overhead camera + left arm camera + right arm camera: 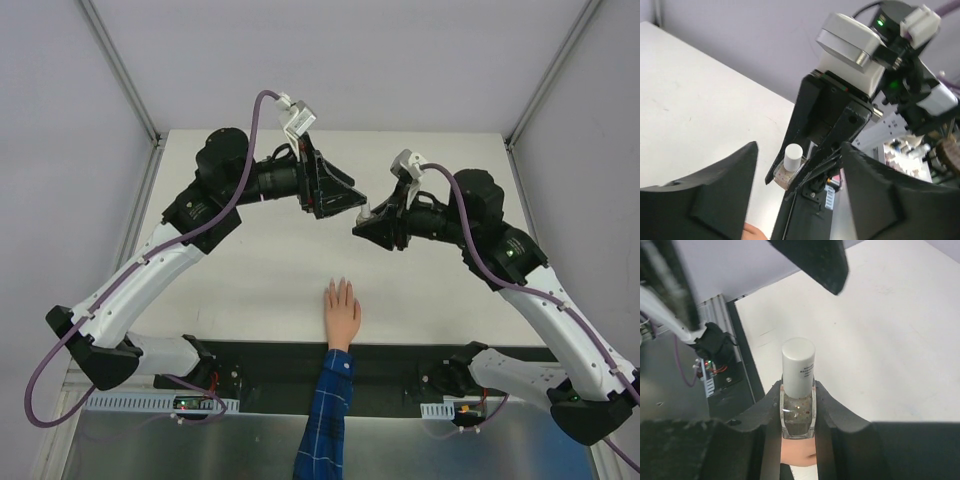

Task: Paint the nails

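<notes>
Top external view: we see the tiny pale nails at the fingertips of a flesh-coloured mannequin hand. The hand lies flat, fingers pointing away from the arm bases, on the white table near its front edge. A blue plaid fabric sleeve covers its wrist. At this size we cannot tell whether any nail carries polish; none looks coloured.

Well above and beyond the hand, the two black grippers meet in mid-air. The right gripper is clamped on a small clear glass polish bottle, upright between its fingers, and part of the mannequin hand shows below it. The bottle's white cylindrical cap is on, so we judge the brush is not yet out.

The left gripper hangs just beside the bottle with its fingers spread wide apart and nothing between them; in its wrist view the capped bottle sits framed in that gap.

We judge the task is at its start: the bottle is lifted and presented. Opening it, drawing out the brush and painting every nail are all left.
</notes>
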Tool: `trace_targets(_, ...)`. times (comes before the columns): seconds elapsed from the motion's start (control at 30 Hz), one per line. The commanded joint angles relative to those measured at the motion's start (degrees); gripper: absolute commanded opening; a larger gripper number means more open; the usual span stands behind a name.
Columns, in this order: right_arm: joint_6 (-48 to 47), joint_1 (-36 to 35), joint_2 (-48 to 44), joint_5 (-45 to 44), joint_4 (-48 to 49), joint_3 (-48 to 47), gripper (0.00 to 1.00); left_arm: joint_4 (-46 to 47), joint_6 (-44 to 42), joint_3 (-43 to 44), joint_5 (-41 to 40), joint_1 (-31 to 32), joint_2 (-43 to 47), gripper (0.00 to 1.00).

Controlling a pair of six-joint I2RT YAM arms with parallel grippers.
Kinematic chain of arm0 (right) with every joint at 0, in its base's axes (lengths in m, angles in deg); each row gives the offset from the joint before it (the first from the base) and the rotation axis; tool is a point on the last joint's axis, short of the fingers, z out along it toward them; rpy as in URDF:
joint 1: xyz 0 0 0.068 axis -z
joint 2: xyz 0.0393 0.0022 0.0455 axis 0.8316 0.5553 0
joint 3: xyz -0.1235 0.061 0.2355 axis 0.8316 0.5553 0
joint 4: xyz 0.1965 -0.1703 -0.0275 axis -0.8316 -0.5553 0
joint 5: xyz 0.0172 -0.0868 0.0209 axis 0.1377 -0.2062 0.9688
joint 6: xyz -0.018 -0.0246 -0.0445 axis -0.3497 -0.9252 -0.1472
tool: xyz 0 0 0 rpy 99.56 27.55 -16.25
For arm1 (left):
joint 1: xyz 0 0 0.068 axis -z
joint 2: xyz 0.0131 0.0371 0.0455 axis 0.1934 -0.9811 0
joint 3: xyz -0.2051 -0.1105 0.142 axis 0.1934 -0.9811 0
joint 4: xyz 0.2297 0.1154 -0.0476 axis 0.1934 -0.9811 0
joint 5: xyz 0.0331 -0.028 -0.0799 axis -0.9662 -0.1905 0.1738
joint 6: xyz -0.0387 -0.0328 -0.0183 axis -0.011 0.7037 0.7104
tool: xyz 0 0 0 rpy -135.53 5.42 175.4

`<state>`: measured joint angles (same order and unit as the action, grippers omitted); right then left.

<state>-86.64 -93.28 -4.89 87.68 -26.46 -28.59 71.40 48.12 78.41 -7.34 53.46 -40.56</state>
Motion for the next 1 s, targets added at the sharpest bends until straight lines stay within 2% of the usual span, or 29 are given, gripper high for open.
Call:
trace_targets(0.0,0.6,-0.6,-0.2,-8.8,3.0,-2.3,0.01,-1.6,3.7,2.0,-10.1,-0.1,-0.5,0.59)
trace_targets(0.1,1.3,-0.7,-0.1,-11.9,2.5,-2.8,0.0,-1.5,4.7,3.0,-8.9,0.0,-1.8,0.58)
trace_targets(0.2,1.9,-1.0,-0.1,-13.7,2.6,-2.9,0.0,-1.5,4.7,3.2,-9.8,0.8,-2.4,0.66)
trace_targets(0.33,2.4,-1.4,0.1,-14.3,2.7,-3.2,0.0,-1.6,3.6,3.5,-12.0,2.9,-3.5,0.68)
trace_targets(0.63,2.5,-3.1,-0.8,-16.4,2.9,-3.4,0.0,-1.7,2.8,3.2,-16.3,5.5,-4.6,0.51)
trace_targets(0.77,2.6,-3.8,-1.2,-17.4,3.3,-3.4,0.0,-1.8,2.4,3.2,-16.7,6.6,-4.9,0.4)
trace_targets(0.9,3.0,-3.9,-1.5,-17.2,3.6,-3.3,0.0,-1.9,1.9,3.2,-12.6,6.7,-5.6,0.29)
trace_targets(0.97,3.0,-3.9,-2.1,-17.3,3.6,-3.0,0.01,-1.8,0.8,3.3,-9.5,6.7,-5.9,0.2)
